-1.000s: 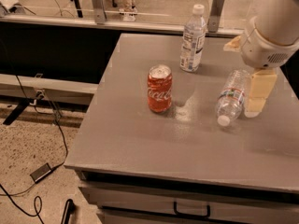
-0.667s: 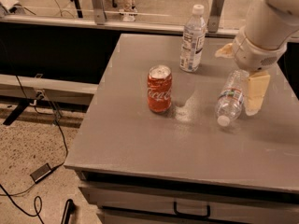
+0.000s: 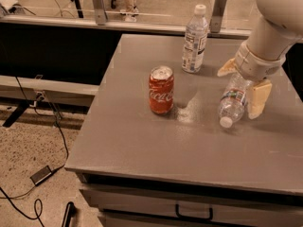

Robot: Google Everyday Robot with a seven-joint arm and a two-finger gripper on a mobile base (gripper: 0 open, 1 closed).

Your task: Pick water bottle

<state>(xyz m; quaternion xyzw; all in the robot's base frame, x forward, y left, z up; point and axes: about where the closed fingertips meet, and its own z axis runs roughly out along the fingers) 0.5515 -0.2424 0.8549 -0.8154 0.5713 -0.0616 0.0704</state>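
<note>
The water bottle [image 3: 233, 100] lies on its side on the grey table [image 3: 142, 145], at the right. It is clear and ribbed, with a red and blue label band, and its white cap points toward the front edge. My gripper [image 3: 239, 92] is right over it, open. One cream finger [image 3: 259, 98] is down on the bottle's right side and the other finger [image 3: 226, 68] shows at its far left side. The jaws straddle the bottle's upper body. The white arm covers the bottle's base.
A smoother upright bottle with a large white label [image 3: 194, 39] stands at the back of the table. A red Coca-Cola can [image 3: 161, 90] stands left of the lying bottle. A drawer handle [image 3: 194, 214] is below the front edge. Cables [image 3: 42, 174] lie on the floor at left.
The arm has shifted left and down over the lying bottle, and the far-left finger has moved with it. The bottle, the can and the upright bottle have not moved.
</note>
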